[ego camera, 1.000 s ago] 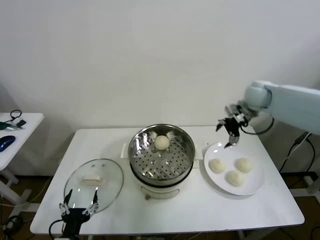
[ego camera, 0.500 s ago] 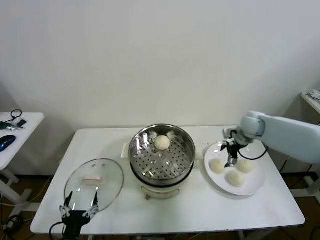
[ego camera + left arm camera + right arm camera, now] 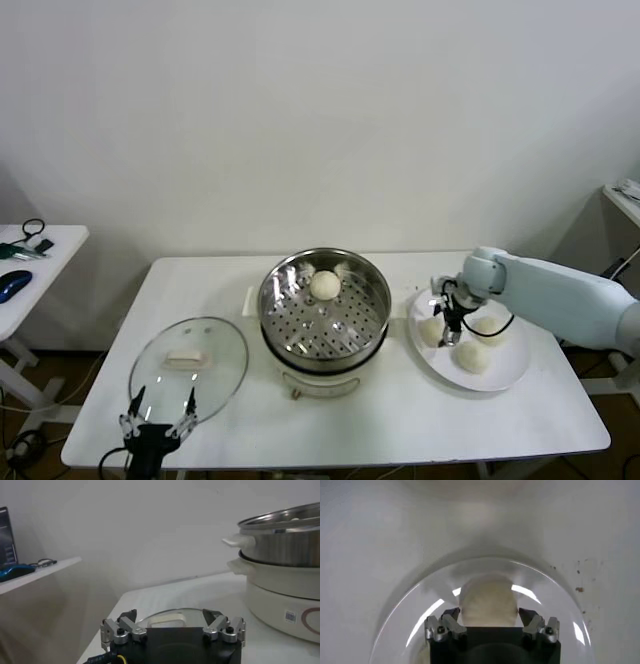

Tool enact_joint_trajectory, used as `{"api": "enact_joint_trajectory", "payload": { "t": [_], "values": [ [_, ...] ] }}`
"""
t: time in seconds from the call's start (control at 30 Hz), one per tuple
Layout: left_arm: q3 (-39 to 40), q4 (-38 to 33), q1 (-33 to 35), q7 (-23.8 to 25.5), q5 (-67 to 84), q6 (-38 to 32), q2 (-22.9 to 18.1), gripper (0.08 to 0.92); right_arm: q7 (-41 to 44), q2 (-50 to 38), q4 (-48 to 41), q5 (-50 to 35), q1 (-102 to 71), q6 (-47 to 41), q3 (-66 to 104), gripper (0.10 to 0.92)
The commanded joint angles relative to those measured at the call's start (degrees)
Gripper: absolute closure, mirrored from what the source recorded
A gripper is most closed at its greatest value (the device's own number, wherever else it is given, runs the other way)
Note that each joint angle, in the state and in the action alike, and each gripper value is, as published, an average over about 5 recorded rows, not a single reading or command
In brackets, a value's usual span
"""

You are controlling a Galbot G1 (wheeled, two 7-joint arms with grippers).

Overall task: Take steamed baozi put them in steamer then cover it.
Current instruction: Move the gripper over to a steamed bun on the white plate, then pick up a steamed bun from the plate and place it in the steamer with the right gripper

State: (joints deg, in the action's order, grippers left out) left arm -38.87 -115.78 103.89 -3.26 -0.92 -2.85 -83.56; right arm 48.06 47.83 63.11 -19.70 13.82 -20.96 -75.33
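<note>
One baozi [image 3: 323, 285] in steamer [image 3: 323, 308], three on plate [image 3: 505, 372] beside it; right gripper [image 3: 447, 322] spread over the nearest; left gripper [image 3: 158, 413] spread, idle.

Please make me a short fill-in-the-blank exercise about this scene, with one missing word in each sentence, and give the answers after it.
1. Exactly ____ small round cream-white bun lies on the perforated tray of the round shiny steel steamer pot.
2. The flat white plate holds ____ buns.
3. The round clear glass lid lies on the table by the robot's ____ gripper.
4. The right gripper is open above the ____.

Answers: one; three; left; plate
</note>
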Motion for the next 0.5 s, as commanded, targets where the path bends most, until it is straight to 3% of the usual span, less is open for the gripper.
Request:
{"api": "enact_joint_trajectory", "payload": {
  "t": [0.03,0.23,0.5],
  "values": [
    [0.0,0.0,-0.1,0.0,-0.1,0.0,0.0,0.177,-0.2,0.6,-1.3,0.7,-2.1,-0.6,2.7,0.324],
    [0.0,-0.4,0.2,-0.1,-0.2,0.0,0.0,0.177,2.2,-1.3,2.7,-3.2,7.3,0.6,-2.8,0.338],
    [0.5,-0.7,0.4,0.0,-0.7,-0.1,0.3,0.177,7.1,2.6,8.9,-19.4,41.9,2.9,-24.7,0.338]
  ]
}}
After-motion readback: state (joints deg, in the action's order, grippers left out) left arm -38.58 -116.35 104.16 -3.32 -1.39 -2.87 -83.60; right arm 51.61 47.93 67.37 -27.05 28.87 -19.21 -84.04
